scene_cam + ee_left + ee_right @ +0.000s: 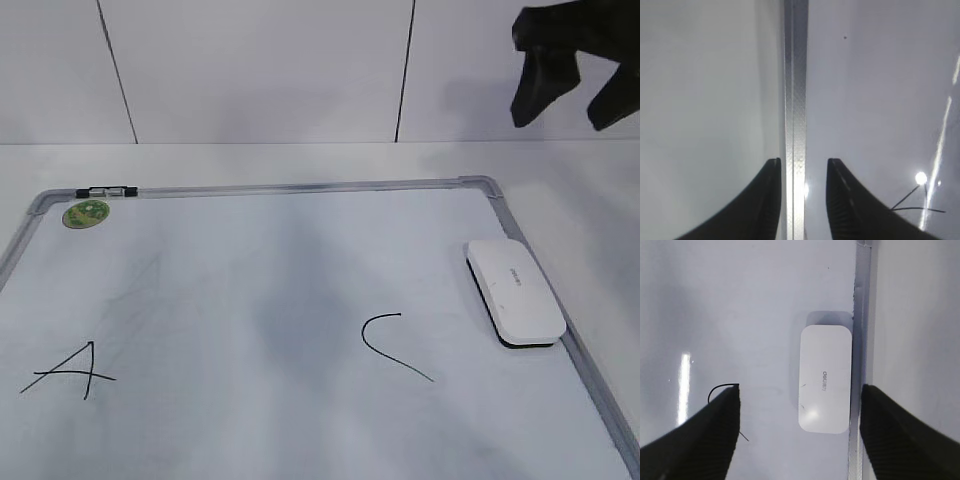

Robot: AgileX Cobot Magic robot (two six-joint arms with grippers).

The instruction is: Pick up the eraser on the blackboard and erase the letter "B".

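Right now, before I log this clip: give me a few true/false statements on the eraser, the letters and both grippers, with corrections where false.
1. The eraser lies flat on the blackboard, against its right frame. True.
2. The right gripper is shut on the eraser. False: it is open, held above the eraser, holding nothing.
3. A letter "B" stands between the letter "A" and the letter "C". False: only a grey smudge shows there.
4. The left gripper is open over the board's frame. True.
5. A green sticker sits in the board's near right corner. False: far left corner.
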